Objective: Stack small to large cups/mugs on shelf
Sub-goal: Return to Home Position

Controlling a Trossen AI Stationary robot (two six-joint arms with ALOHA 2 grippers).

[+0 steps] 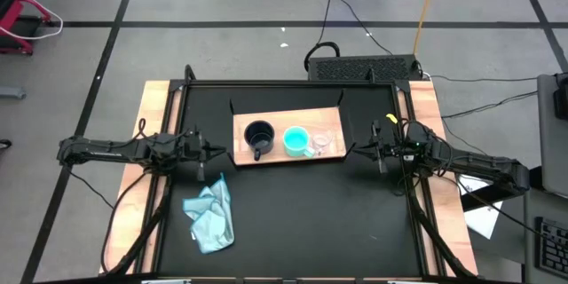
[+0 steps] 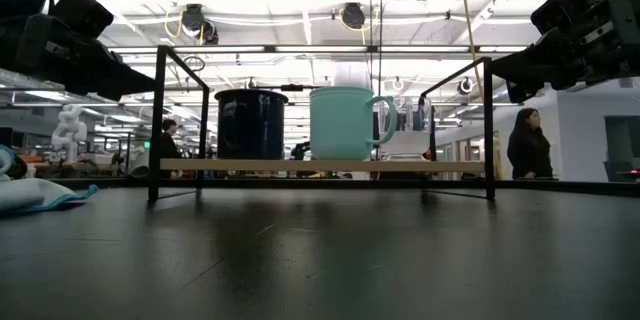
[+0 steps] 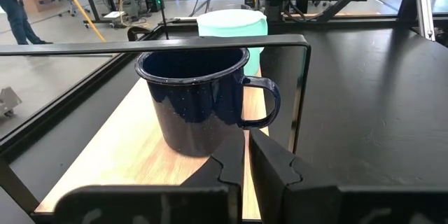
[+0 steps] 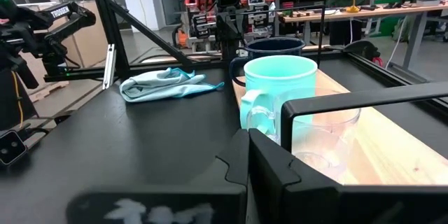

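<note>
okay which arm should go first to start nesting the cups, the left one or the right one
Probably the right. The glass cup stands at the shelf end nearest the right gripper, beside the turquoise mug. The left gripper faces the navy mug, the largest, which can likely stay put.

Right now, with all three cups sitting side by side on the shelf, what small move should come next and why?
Probably ease the right gripper forward to the clear glass cup just ahead of it. On the shelf the glass cup, turquoise mug and navy mug stand separately, none nested, and the smallest sits nearest that gripper.
</note>
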